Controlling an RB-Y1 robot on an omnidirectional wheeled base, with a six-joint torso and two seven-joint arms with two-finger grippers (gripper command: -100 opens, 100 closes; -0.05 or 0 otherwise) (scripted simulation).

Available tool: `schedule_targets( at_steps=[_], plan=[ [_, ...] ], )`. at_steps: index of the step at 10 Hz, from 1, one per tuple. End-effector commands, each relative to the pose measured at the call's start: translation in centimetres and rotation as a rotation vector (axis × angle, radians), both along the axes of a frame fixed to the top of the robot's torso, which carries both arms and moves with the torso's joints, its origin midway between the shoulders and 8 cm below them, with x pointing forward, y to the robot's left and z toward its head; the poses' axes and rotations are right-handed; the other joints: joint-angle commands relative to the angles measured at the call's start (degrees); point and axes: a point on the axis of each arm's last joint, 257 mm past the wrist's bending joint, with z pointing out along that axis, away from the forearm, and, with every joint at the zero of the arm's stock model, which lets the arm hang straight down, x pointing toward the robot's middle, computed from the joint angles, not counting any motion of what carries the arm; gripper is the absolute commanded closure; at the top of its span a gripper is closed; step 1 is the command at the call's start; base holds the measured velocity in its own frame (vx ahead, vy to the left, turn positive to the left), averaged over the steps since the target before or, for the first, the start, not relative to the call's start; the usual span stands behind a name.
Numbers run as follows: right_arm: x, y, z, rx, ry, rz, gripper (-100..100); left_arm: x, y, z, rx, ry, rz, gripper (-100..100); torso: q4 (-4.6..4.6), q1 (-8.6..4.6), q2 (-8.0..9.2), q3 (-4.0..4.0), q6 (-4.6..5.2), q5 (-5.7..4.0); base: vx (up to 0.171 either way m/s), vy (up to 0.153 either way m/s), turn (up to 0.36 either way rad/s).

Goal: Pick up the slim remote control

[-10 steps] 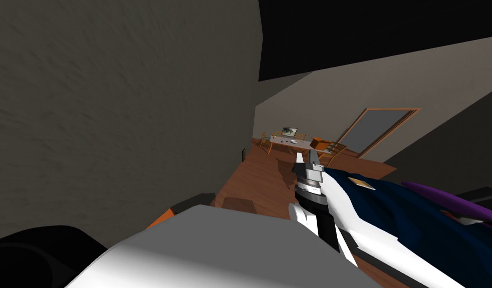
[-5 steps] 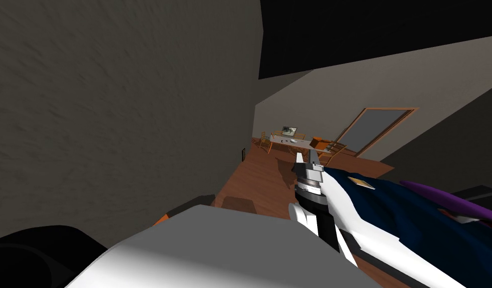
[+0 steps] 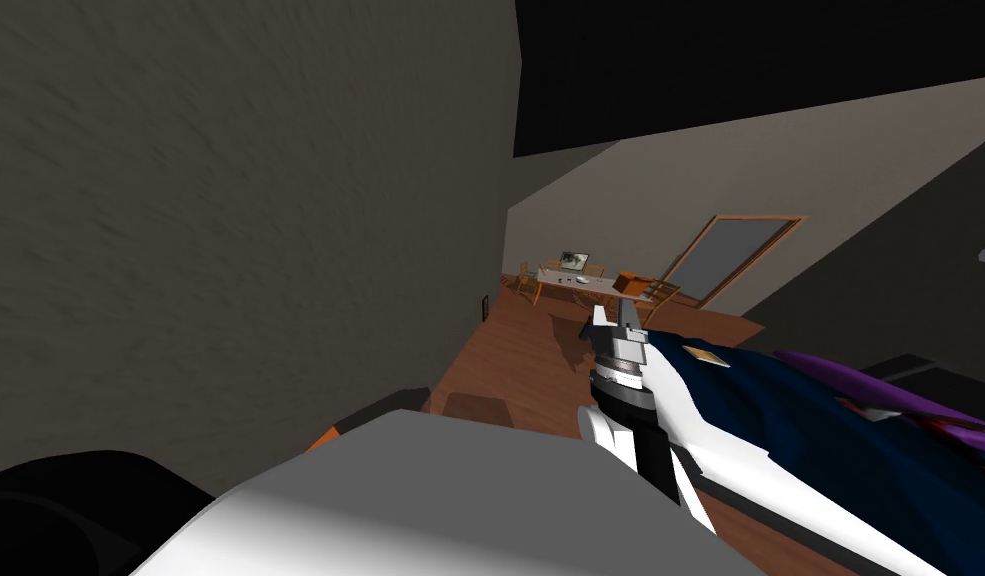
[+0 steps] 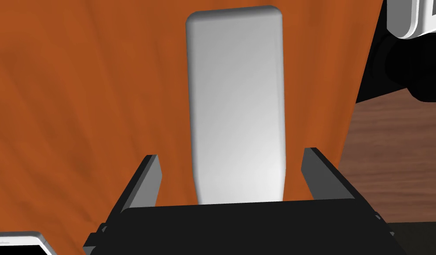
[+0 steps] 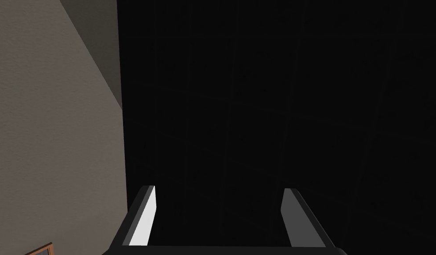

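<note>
We can make out only one bit of writing: a faint line of lettering on a white flat thing [image 4: 15, 242] at the corner of the left gripper's body. It is too small to read.

There is one slim remote control [image 4: 236, 97]. It is a long, narrow slab in plain light grey with rounded corners, a smooth face and a soft sheen toward its near end. It lies flat on an orange wooden top [image 4: 79, 88], close to that top's edge and running roughly along it. Past the edge we see a darker wood floor [image 4: 398, 150] lower down.

The left gripper [image 4: 231, 156] is spread wide. One finger stands on each side of the remote's near end, and both are clear of its sides, so nothing is gripped. The remote's near end reaches back to the dark gripper body.

The right gripper [image 3: 612, 318] is held up ahead of us. In the right wrist view its two fingers [image 5: 146, 212] stand well apart, with nothing between them.
</note>
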Motion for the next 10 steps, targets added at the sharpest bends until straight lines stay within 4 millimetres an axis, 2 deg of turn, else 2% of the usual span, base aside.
schedule_targets(
  at_steps=[1,2,3,7,8,9,10],
  plan=[
    [0.0,0.0,0.0,0.000,0.000,0.000,0,0.3,-0.1,-0.5,0.001,-0.001,0.006,-100,0.00,0.00,0.00,0.00,0.00,0.00,-0.038,0.001,-0.033],
    [0.0,0.0,0.0,0.000,0.000,0.000,0,0.2,0.1,-0.2,0.001,0.000,0.003,-100,0.00,0.00,-0.03,-0.02,0.00,0.00,-0.014,0.002,-0.008],
    [0.0,0.0,0.0,0.000,0.000,0.000,0,0.2,0.1,-0.3,0.001,-0.001,0.004,100,-0.02,-0.01,-0.10,-0.05,-0.01,-0.01,0.000,0.000,0.000],
    [0.0,0.0,0.0,0.000,0.000,0.000,0,0.1,-0.1,-0.3,-0.002,0.001,0.005,100,-0.02,0.09,-0.18,-0.10,0.02,-0.01,0.000,0.000,0.000],
    [0.0,0.0,0.0,0.000,0.000,0.000,0,0.1,-0.1,-0.3,-0.002,0.001,0.005,0,-0.03,0.09,-0.19,-0.10,0.02,-0.01,0.000,0.000,0.000],
    [0.0,0.0,0.0,0.000,0.000,0.000,0,-0.1,0.1,0.2,0.001,0.000,-0.004,100,-0.03,0.08,-0.19,-0.10,0.01,-0.01,0.033,0.000,0.074],
    [0.0,0.0,0.0,0.000,0.000,0.000,0,-0.4,0.2,0.7,0.001,0.000,-0.012,100,-0.04,0.06,-0.27,-0.14,-0.02,-0.05,0.074,0.001,0.101]
  ],
)
